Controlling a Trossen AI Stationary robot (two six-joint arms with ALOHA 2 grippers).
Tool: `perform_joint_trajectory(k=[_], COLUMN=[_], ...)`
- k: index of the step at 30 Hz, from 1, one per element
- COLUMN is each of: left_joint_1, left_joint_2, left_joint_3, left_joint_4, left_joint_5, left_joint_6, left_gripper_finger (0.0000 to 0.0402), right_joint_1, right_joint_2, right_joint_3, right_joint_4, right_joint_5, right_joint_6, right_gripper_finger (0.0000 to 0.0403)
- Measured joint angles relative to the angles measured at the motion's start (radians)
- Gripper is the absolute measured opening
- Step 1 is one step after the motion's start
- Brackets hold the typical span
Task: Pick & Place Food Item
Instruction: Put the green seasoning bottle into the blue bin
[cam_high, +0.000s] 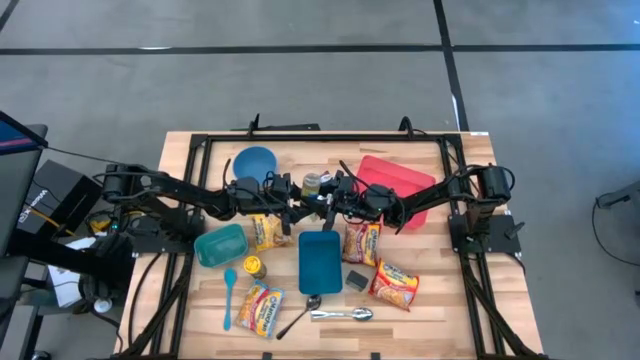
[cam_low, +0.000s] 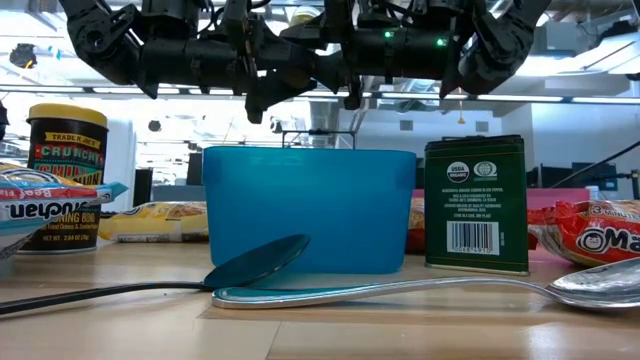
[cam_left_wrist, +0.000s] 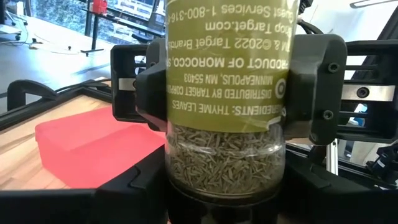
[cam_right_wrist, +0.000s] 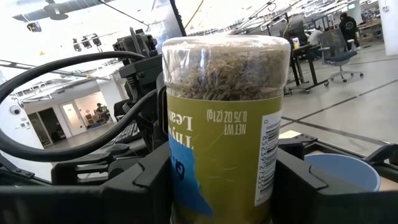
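Spice jar (cam_high: 312, 183) of thyme hangs above mid-table, clamped from both sides by the left gripper (cam_high: 297, 190) and right gripper (cam_high: 328, 192), each closed on its body. Below lies crowded wood: blue bin (cam_high: 320, 261), teal container (cam_high: 220, 244), noodle packets (cam_high: 362, 242). Red tray (cam_high: 395, 187) sits beside the right arm. The jar's long axis stands upright between the two wrists.

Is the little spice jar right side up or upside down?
Upside down. In the left wrist view the spice jar shows its label text inverted, and the dried thyme has settled at one end. Both pincers are closed on it.
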Motion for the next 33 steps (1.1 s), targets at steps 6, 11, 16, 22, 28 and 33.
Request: perform_joint_trajectory(k=[6, 11, 16, 22, 28, 33], left_joint_1=[0.000, 0.000, 0.000, 0.000, 0.000, 0.000], left_joint_2=[0.000, 0.000, 0.000, 0.000, 0.000, 0.000], left_joint_3=[0.000, 0.000, 0.000, 0.000, 0.000, 0.000], left_joint_4=[0.000, 0.000, -0.001, -0.002, -0.005, 0.001], left_joint_5=[0.000, 0.000, 0.000, -0.001, -0.001, -0.001], left_joint_6=[-0.002, 0.000, -0.001, -0.001, -0.008, -0.003], left_gripper_finger=[0.0205, 0.0194, 0.0194, 0.0199, 0.0194, 0.0197], right_joint_1=[0.000, 0.000, -0.003, -0.003, -0.003, -0.003], right_joint_2=[0.000, 0.000, 0.000, 0.000, 0.000, 0.000], right_joint_3=[0.000, 0.000, 0.000, 0.000, 0.000, 0.000], right_joint_4=[0.000, -0.001, -0.003, -0.007, -0.018, -0.024], right_joint_5=[0.000, 0.000, 0.000, -0.004, -0.004, -0.004], right_joint_6=[-0.002, -0.001, 0.000, -0.001, 0.035, 0.040], right_gripper_finger=[0.0189, 0.0189, 0.0189, 0.0192, 0.0214, 0.0237])
